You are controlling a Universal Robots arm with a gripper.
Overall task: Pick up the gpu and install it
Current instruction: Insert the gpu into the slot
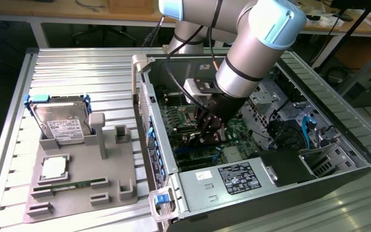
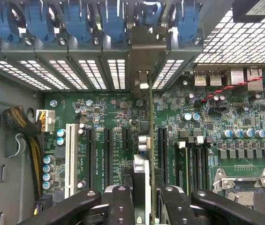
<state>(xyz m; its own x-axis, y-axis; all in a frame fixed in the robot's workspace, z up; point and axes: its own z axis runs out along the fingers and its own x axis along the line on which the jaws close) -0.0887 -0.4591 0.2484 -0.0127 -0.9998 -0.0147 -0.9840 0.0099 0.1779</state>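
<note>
Arm is reaching down into the open PC case (image 1: 340, 159), gripper (image 1: 210, 129) low over the motherboard (image 1: 180, 116). Fingers are closed on the gpu (image 2: 151, 140): wrist view shows the card edge-on, pinched between both black fingers (image 2: 121, 206), running straight up the frame toward the rear slot wall.

- gpu stands on edge, perpendicular to the motherboard, lined up along the black expansion slots (image 2: 108, 150). Cannot tell if its edge connector is touching a slot or seated.
- Its silver bracket (image 2: 144, 51) sits at the far end, against the row of vented slot covers (image 2: 66, 75), under the blue retention clips (image 2: 76, 21).
- White PCI slot (image 2: 69, 159) lies off to one side, well apart from the card.
- CPU socket (image 2: 245, 187) is on the other side, beyond the RAM slots (image 2: 193, 161).

Exterior view: grey parts tray (image 1: 76, 198) sits to the exterior view's left of the case. On it: hard drive (image 1: 60, 123) with blue rails standing in its holder, a CPU (image 1: 53, 167) lying flat, a green memory stick (image 1: 69, 185) lying flat near the front edge. Power supply (image 1: 237, 176) with a white label is at the near end of the case.
</note>
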